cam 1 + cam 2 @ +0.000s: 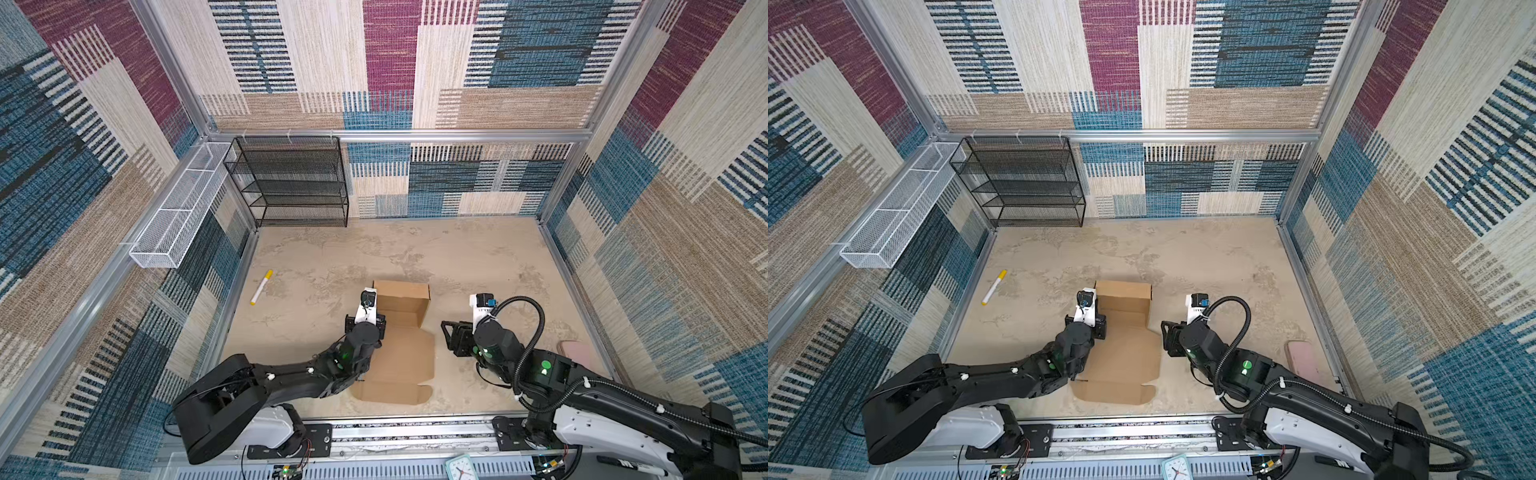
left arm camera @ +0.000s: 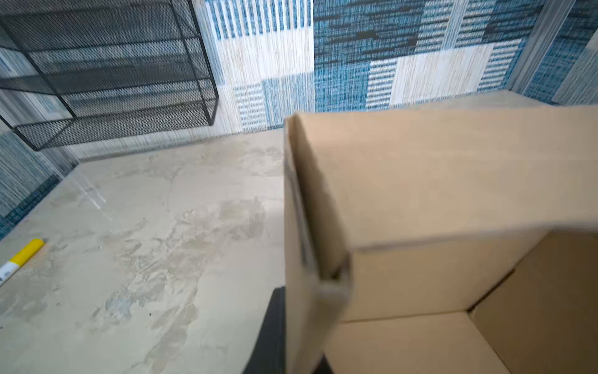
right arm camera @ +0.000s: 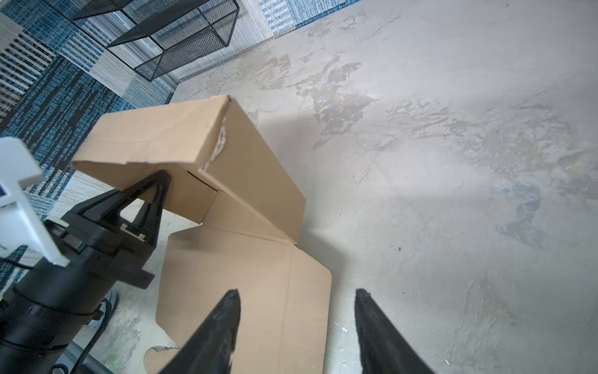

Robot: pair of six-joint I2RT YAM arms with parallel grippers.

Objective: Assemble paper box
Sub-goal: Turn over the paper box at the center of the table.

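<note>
On my feed the left arm [image 1: 291, 374] and right arm [image 1: 602, 399] are matte black above white base housings [image 1: 270, 424], each with a white wrist camera bracket [image 1: 368, 313] and green status lights [image 1: 545, 365]. Small white cable ties [image 1: 271, 377] dot the links. A ribbed black hose [image 1: 541, 320] loops along the right arm, whose fingers [image 3: 223, 323] are black tapered wedges.

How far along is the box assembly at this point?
Roughly midway. Done: the far end of the paper box is folded up into standing walls. In hand: the left pincer is shut on the box's left wall, while the right pincer is open and empty above the right edge of the near panel. Left: that panel and its tabbed flap lie flat on the table, not yet closed.
</note>
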